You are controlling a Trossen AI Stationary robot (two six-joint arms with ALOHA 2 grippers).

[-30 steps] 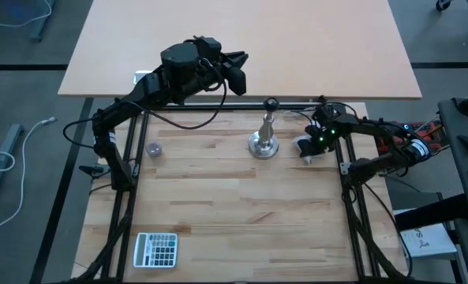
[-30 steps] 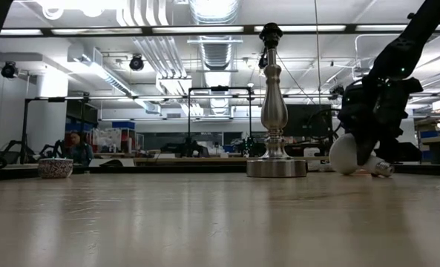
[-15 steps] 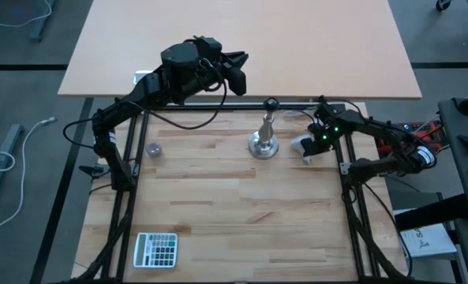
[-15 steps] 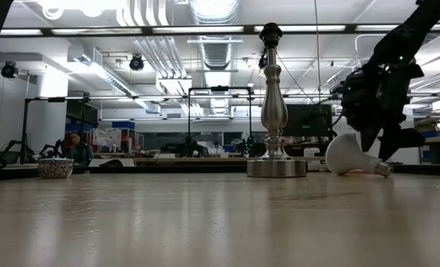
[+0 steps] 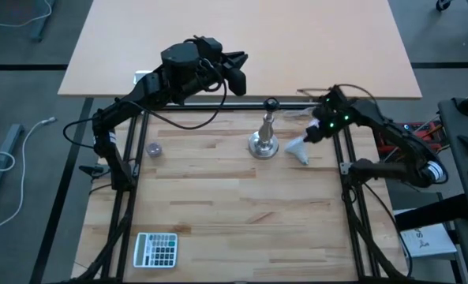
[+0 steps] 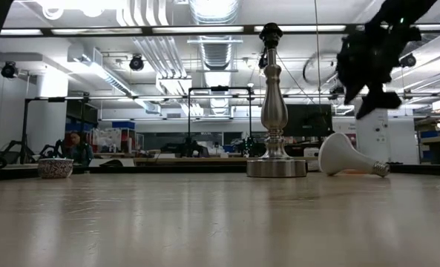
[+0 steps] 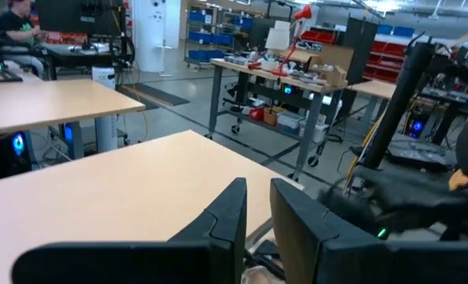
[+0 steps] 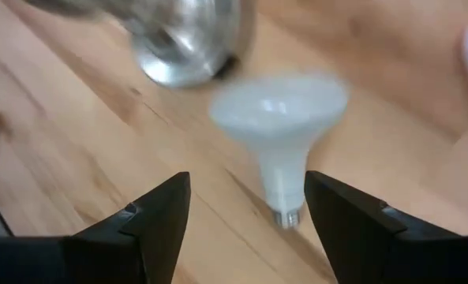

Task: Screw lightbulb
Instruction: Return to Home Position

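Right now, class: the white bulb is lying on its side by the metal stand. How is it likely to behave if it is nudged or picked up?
The bulb lies on its side, wide round head and narrow base, so it would probably roll in a curve. Its smooth, tapering shape may slip in a grip. It looks thin-shelled, likely light and fragile.

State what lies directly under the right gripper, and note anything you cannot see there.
Under the open right gripper the lightbulb lies on its side on the wooden table, untouched, beside the silver stand. The bulb's underside against the table is hidden.
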